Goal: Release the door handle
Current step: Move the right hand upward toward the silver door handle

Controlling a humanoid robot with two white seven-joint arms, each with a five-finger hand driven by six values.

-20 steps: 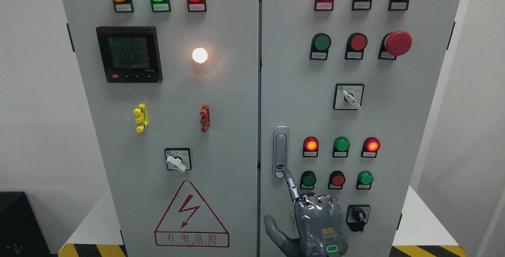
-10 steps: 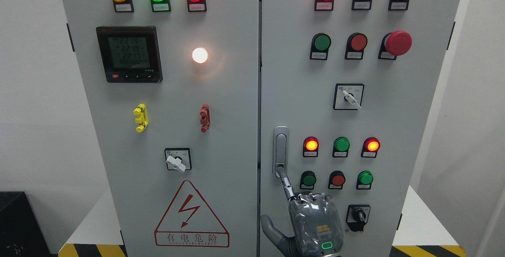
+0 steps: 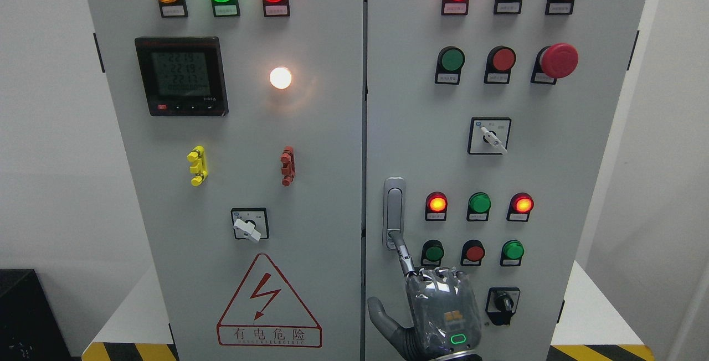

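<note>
The right hand [image 3: 440,316] comes up from the bottom edge, right of the middle. Its fingers [image 3: 404,254] grip nothing: one is stretched up with its tip touching the lower end of the door handle [image 3: 394,212], the others are curled at the knuckles and the thumb sticks out to the left.

The handle stands upright on the right door [image 3: 554,184], just beside the seam [image 3: 365,156] between the two doors. The seam looks narrow and even, with the left door [image 3: 327,184] flush beside it.

Right of the handle, near but apart, sit a lit red lamp [image 3: 437,204] and a green button [image 3: 433,252]. A black knob [image 3: 503,303] sits just right of the hand. Bare door surface lies above the handle.
</note>
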